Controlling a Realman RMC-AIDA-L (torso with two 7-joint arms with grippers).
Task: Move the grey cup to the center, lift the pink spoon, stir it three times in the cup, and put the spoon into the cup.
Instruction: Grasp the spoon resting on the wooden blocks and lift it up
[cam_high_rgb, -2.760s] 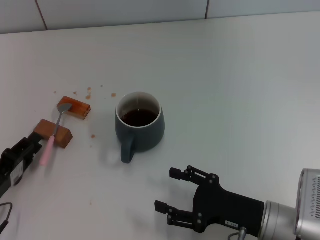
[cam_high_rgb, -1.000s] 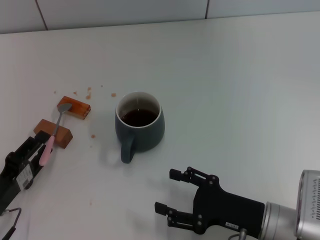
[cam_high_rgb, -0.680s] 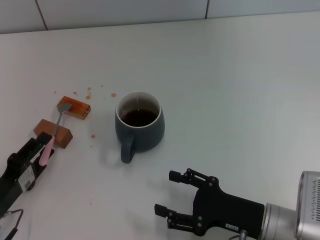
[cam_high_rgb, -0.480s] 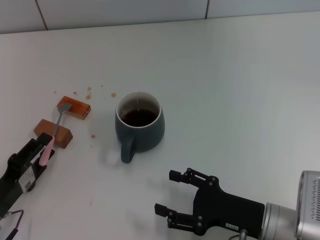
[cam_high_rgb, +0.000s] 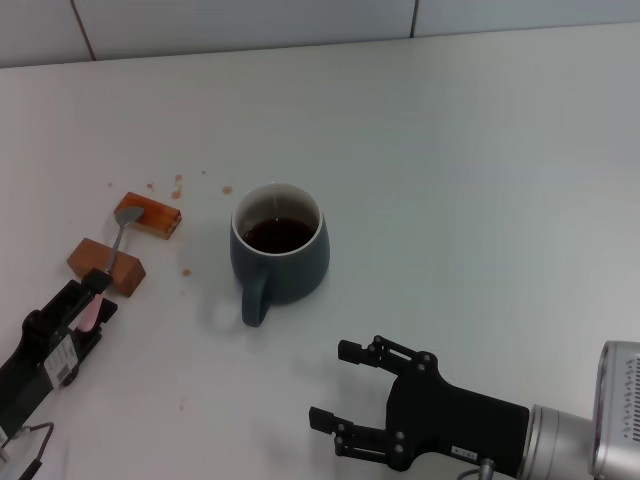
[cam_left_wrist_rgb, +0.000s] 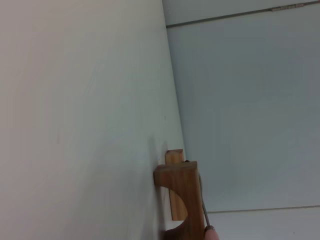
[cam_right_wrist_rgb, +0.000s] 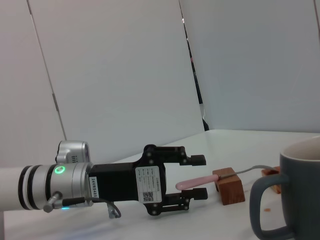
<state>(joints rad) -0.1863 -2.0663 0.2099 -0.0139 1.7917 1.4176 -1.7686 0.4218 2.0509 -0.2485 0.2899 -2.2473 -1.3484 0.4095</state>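
The left gripper (cam_right_wrist_rgb: 197, 177) has its fingers (cam_right_wrist_rgb: 191, 160) spread apart around the tail of the pink spoon (cam_right_wrist_rgb: 196, 182), which lies propped across two wooden blocks (cam_high_rgb: 106, 265) just ahead of them. The grey cup (cam_high_rgb: 279, 250) stands on the desk (cam_high_rgb: 480, 150) between both grippers, and the right gripper (cam_high_rgb: 340, 385) hovers near its handle, fingers likewise parted.

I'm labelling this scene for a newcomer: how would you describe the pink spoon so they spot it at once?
Start at the grey cup mid-table, then look toward the robot's left, where two brown blocks sit. The pink spoon lies bridged across them, silver bowl on the farther block, its pale pink handle reaching the open left hand.
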